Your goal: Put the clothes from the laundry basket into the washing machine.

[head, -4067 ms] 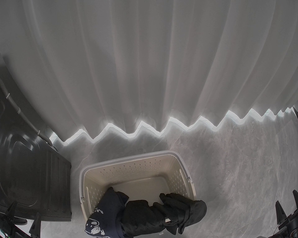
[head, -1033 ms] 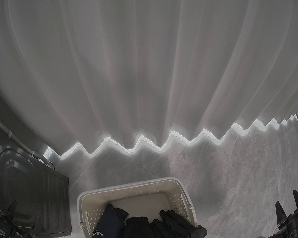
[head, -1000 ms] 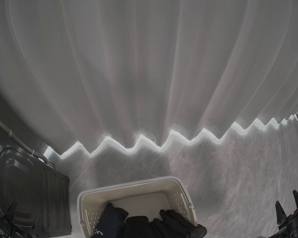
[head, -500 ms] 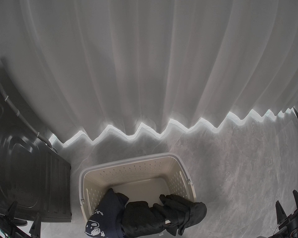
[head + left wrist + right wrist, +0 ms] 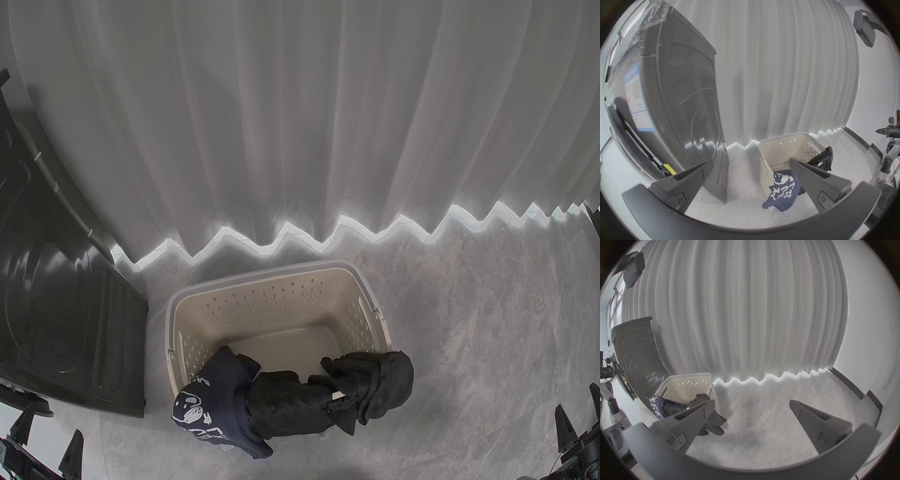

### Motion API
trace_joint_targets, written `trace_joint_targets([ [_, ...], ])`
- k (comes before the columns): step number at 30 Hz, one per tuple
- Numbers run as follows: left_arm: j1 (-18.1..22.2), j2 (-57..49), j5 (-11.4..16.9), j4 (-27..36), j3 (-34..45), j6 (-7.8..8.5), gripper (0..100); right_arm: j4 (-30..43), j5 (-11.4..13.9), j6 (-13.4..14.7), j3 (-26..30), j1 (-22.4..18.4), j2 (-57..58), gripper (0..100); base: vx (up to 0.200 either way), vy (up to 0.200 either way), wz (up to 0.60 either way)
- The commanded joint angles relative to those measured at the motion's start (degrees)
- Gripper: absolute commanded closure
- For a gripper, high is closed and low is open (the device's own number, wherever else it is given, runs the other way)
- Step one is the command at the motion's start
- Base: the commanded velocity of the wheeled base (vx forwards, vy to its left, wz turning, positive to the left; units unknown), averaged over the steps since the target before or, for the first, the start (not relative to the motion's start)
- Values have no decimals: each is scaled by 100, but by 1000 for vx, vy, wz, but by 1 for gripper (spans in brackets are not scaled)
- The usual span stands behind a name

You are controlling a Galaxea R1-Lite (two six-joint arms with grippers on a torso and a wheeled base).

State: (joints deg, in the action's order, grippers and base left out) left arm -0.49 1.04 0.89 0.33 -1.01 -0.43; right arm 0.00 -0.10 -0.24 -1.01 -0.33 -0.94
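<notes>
A cream laundry basket [image 5: 275, 299] stands on the floor before a curtain. Over its near rim hang a navy shirt with white print [image 5: 209, 406], a black garment [image 5: 289, 403] and a second black piece [image 5: 378, 378]. The dark washing machine [image 5: 56, 300] stands left of the basket. My left gripper [image 5: 51, 431] is open at the lower left, short of the machine and basket. My right gripper [image 5: 576, 406] is open at the lower right, well clear of the basket. From the left wrist, the open gripper [image 5: 750, 170] frames the machine [image 5: 678, 103], basket [image 5: 787, 148] and navy shirt [image 5: 784, 190].
A white curtain [image 5: 300, 125] hangs along the back, reaching the grey stone floor [image 5: 487, 325]. Open floor lies right of the basket. In the right wrist view the open gripper [image 5: 751, 410] faces bare floor, with the basket [image 5: 689, 386] and machine [image 5: 637, 349] off to one side.
I have moved back, so the basket sits higher in the picture and the whole navy shirt shows. Clothes and basket have kept their places.
</notes>
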Motion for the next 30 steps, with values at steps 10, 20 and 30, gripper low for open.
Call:
trace_joint_targets([
  [10,5,-104,-1,2,101,-1,0,0,1,-2,101,-2,94,0,-200,0,0],
  [20,5,-104,-1,2,101,-1,0,0,1,-2,101,7,94,0,-160,0,0],
  [30,5,-104,34,2,101,-19,0,0,1,-2,101,-2,94,0,0,120,0],
])
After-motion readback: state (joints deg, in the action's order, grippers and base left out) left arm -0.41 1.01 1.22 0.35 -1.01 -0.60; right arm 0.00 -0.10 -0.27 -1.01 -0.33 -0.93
